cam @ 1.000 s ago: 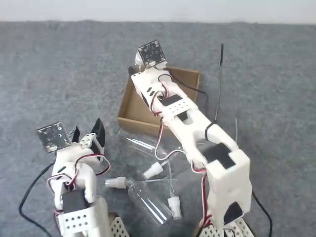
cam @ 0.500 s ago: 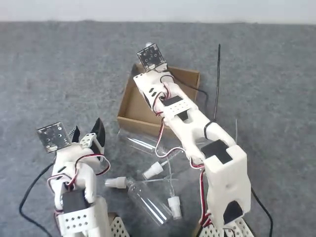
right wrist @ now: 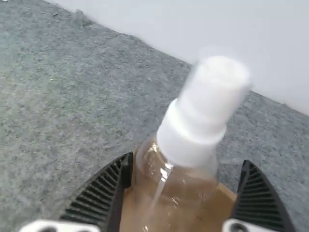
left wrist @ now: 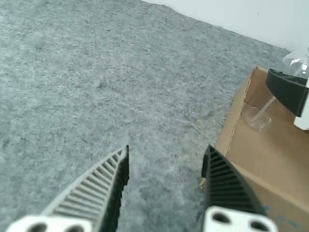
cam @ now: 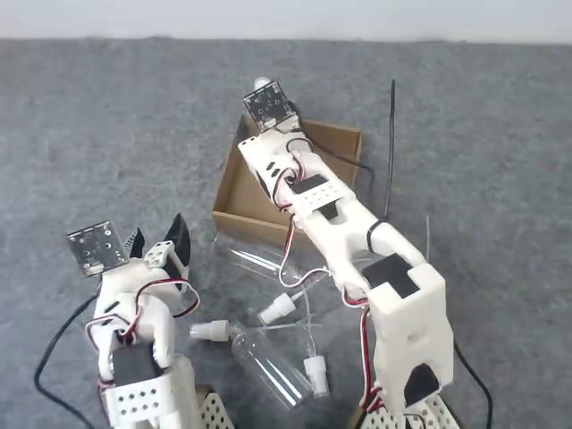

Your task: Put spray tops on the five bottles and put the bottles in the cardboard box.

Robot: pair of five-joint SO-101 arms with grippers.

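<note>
My right claw [right wrist: 187,165] is released, jaws spread wider than the bottle [right wrist: 169,186] standing between them. Over the last second the arm has shifted at the cardboard box [cam: 344,143], and the white spray top [cam: 259,83] now shows past the wrist camera. I take that to mean this capped bottle is delivered, with other bottles [cam: 268,362] left lying on the counter [cam: 134,116]. It stands in the box's far corner, long axis roughly upright, top skyward. My left claw [left wrist: 166,150] hangs open over the counter beside the box.
</note>
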